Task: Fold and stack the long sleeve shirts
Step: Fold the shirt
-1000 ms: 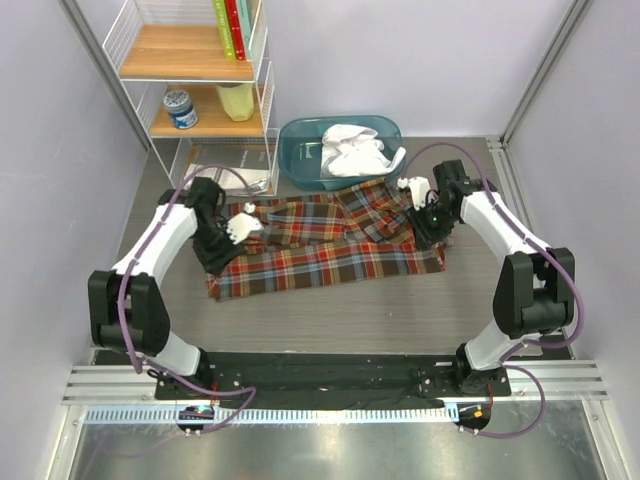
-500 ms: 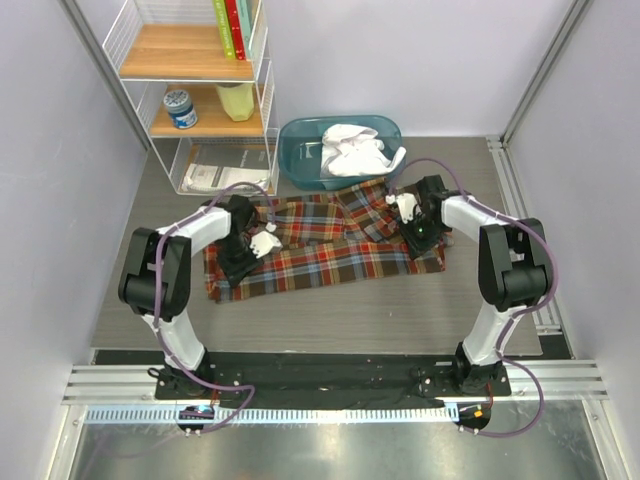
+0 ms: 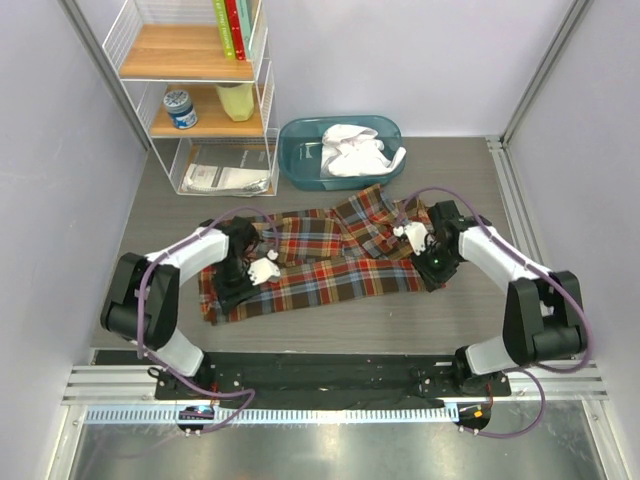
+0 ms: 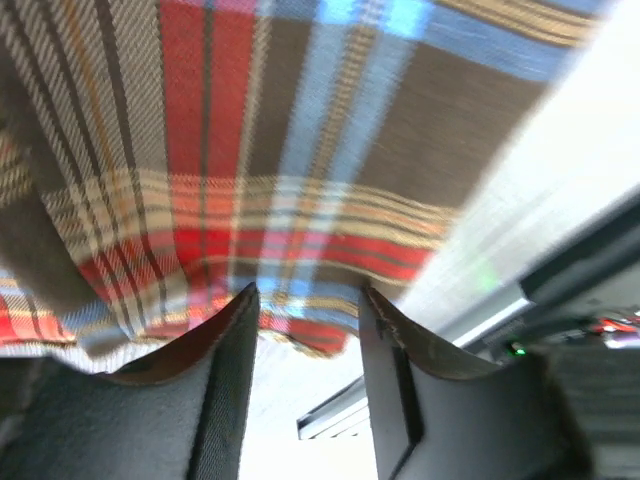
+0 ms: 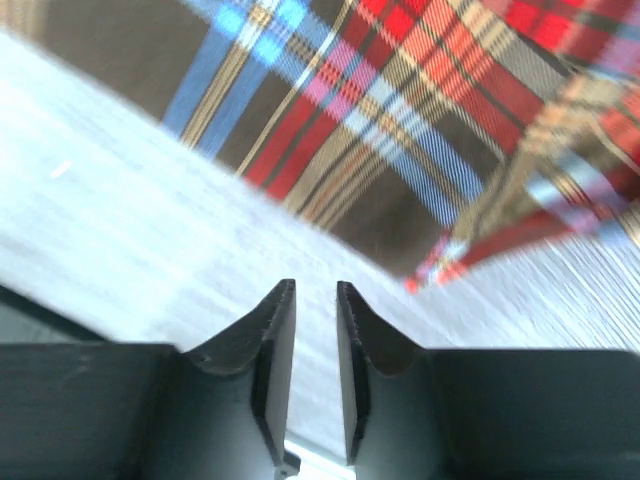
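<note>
The plaid shirt (image 3: 330,265) lies spread on the table (image 3: 420,330), its long axis running from one gripper across to the other — an arm at each end, neither nearer. Its hem sits just ahead of the left gripper (image 4: 303,295), whose jaws stand apart and empty. A corner lies ahead of the right gripper (image 5: 315,287) — jaws nearly together, gripping nothing.

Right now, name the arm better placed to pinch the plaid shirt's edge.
Left: the left end effector has an edge of the plaid shirt between its open jaws; the right end effector is over bare table, cloth beyond its tips.
</note>
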